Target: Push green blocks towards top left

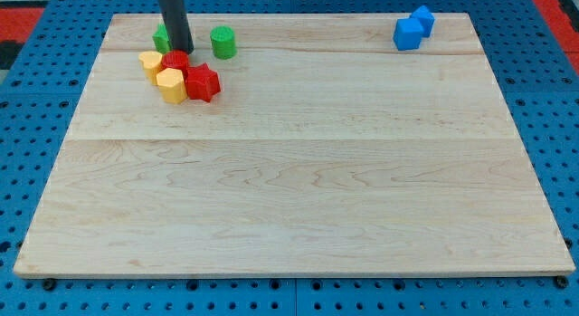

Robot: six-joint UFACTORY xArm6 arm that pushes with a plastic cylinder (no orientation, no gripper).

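Near the worktop's (pixel 289 189) top-left corner, my tip (pixel 184 50) stands among a tight group of blocks. No hand is fitted: the arm ends in a plain rod that holds nothing and can only push.

Two green blocks are the task's things. One green block (pixel 161 37) is partly hidden behind the rod on the view's left, so its shape is hard to tell. The green cylinder (pixel 223 42) sits just beside the rod on the view's right, apart from it. Both already lie close to the top edge, left of centre.

Just below my tip a red block (pixel 175 61) appears to touch it. A red star (pixel 204 82) lies to its lower right, with two yellow blocks, one (pixel 150 62) at the left and one (pixel 171 84) below, packed against the reds. Two blue blocks (pixel 412 28), touching each other, sit well apart at the top right.

I judge the task nearly done; the cylinder probably needs a last nudge leftward.

The risks come from the crowding. A leftward sweep from here could drag red or yellow blocks along. Pushing the hidden green block further could tip it over the top edge, since it lies so near. A push off-centre on the cylinder could make it slip round my tip.
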